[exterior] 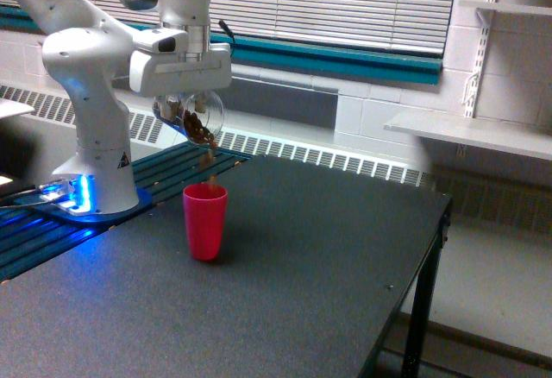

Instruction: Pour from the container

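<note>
Clear container [191, 114] is up in the air, tilted hard with its mouth down toward the exterior view's right, directly above the red cup [205, 221]. Brown granular bits [200, 128] sit bunched at the lower lip, and a thin stream of them [207, 160] hangs between the lip and the red cup's open top. Pour looks mid-way; some bits remain in the container.

Claw [183, 102] is closed on the container from above, fingers mostly hidden behind the clear wall and the white hand block, so exact finger contact can't be read. Nothing else in its hold.

Red cup stands upright on the dark surface [328, 257], well apart from the arm's base [95, 197] with its blue glow. Container and red cup are apart, not touching.

Risks, as judgement:
- Stream lands near the middle of the red cup's mouth; a small sideways drift of the wrist could send bits onto the surface.
- Bits are clumped; a clump letting go at once could bounce out or overshoot the narrow mouth.
- Drop height is noticeable, so bits could scatter or rebound out of the red cup.
- Red cup looks light and is unrestrained; a low pass by the container could knock it over.
- More tilt on a smooth clear wall could let the container slip in the claw.
</note>
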